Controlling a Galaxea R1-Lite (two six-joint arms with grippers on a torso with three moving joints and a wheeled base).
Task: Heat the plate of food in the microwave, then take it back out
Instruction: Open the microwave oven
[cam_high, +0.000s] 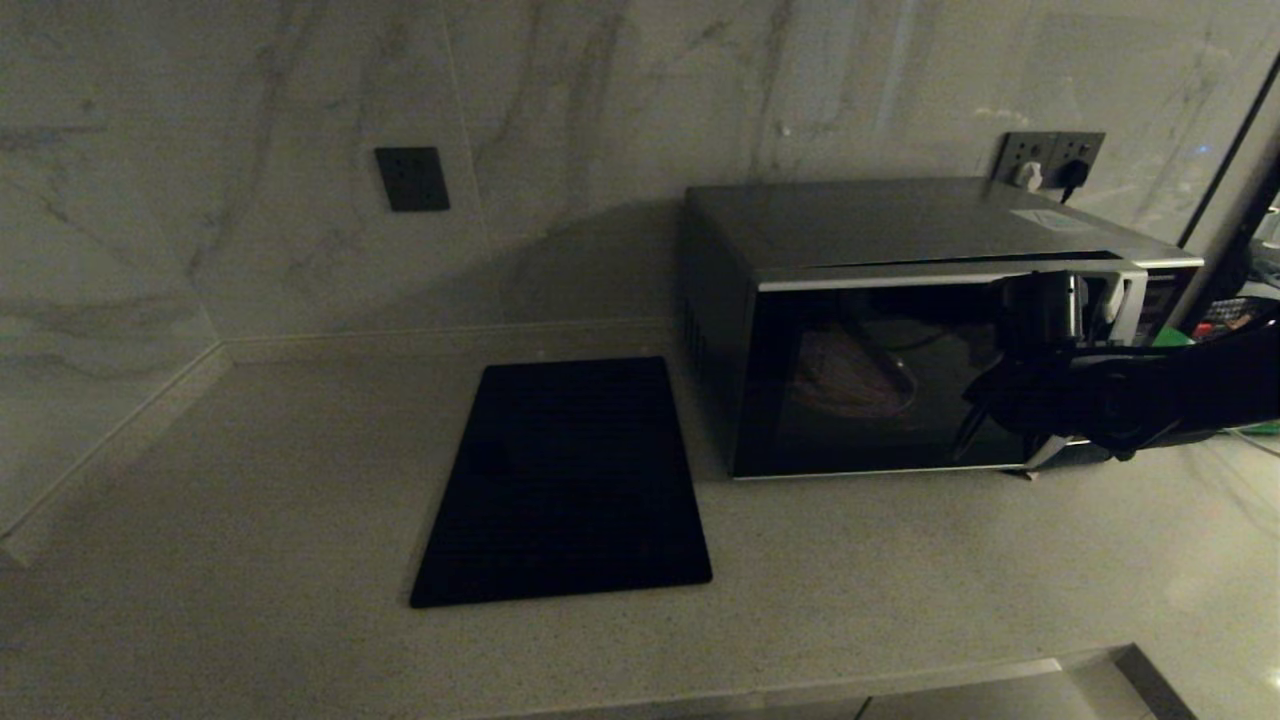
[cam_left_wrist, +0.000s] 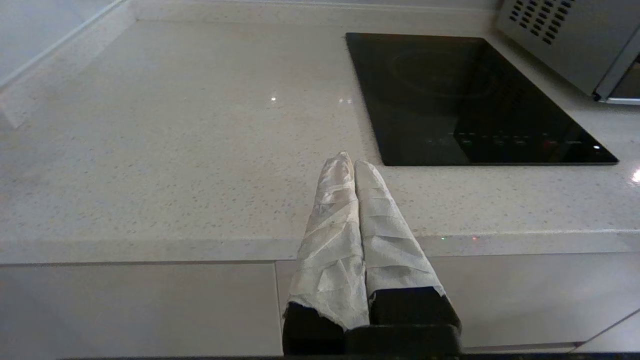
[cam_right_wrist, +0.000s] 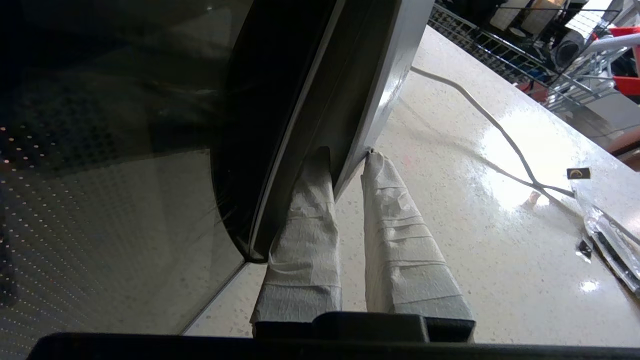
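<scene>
While the right gripper (cam_right_wrist: 345, 157) is pinching the handle (cam_right_wrist: 372, 100) at the microwave's (cam_high: 900, 330) three o'clock edge, the plate (cam_high: 855, 385) is sitting inside behind glass, probably light, stiff and slippery, best gripped at its rim. Left gripper (cam_left_wrist: 352, 167) is pressed together, idling.

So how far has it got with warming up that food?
The plate of food already sits inside the microwave, dimly visible through the glass. The right gripper is pinching the silver door handle. Whether heating has happened I cannot tell; taking the plate out remains.
</scene>
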